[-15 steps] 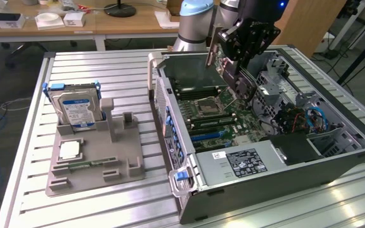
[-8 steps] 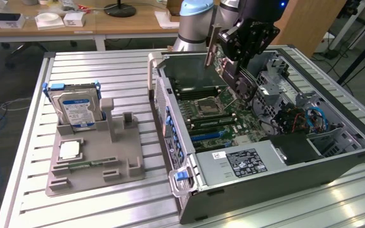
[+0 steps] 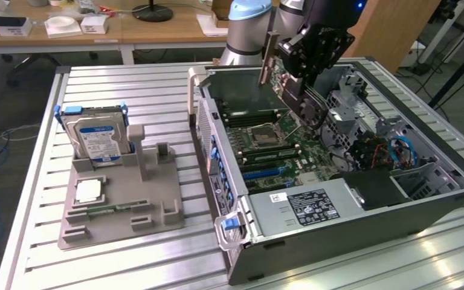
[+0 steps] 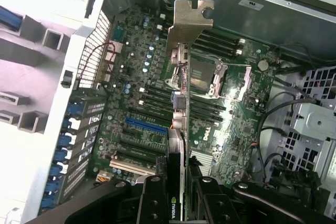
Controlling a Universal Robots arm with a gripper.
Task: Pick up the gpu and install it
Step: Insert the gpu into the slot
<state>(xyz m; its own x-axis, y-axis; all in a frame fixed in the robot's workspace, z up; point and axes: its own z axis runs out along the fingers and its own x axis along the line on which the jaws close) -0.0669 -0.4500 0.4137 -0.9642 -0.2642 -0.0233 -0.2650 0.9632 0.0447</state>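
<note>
Pincer [image 4: 178, 184] clamped on the gpu [image 4: 179, 111], which is held on edge above the motherboard [image 4: 136, 87] inside the open case [image 3: 409, 208]. If the gpu is tilted or misaligned, it could be seated crooked and its bracket [image 4: 191, 22] jammed against the case.

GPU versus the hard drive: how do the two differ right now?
The gpu is clamped in the gripper over the open computer case; the hard drive sits in the gray holder on the table. The gpu is a thin dark card with a pale metal bracket; the hard drive is a thicker silver block with a blue-white label. Both stand on edge.
</note>
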